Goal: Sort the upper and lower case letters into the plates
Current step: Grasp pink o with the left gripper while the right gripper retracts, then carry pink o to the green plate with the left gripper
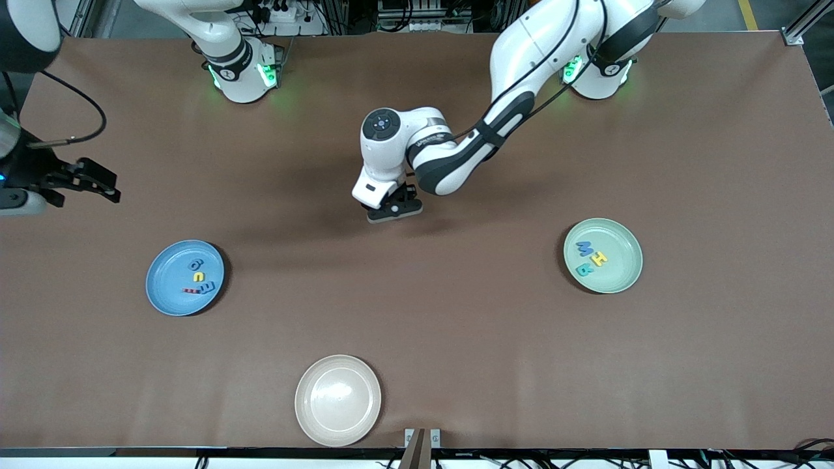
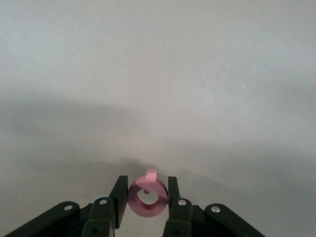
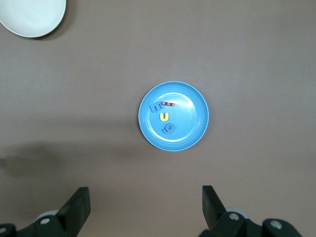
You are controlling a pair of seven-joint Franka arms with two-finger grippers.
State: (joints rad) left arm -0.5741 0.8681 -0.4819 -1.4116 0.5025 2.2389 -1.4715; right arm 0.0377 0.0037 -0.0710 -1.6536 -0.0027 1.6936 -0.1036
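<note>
My left gripper (image 1: 394, 212) hangs low over the middle of the table, shut on a small pink ring-shaped letter (image 2: 148, 211) that sits between its fingertips (image 2: 147, 186). The sky blue plate (image 1: 169, 286) toward the right arm's end holds several small letters, among them a yellow one (image 1: 197, 276) and a red one (image 1: 190, 290). The pale green plate (image 1: 619, 260) toward the left arm's end holds a blue letter (image 1: 584, 247), a yellow one (image 1: 598, 258) and a teal one (image 1: 584, 269). My right gripper (image 1: 98, 182) is moving, open and empty, high at its end of the table, looking down on the blue plate (image 3: 190, 128).
A cream-beige plate (image 1: 337, 400) with nothing in it lies near the table edge closest to the front camera; it also shows in the right wrist view (image 3: 29, 17). Brown cloth covers the whole table.
</note>
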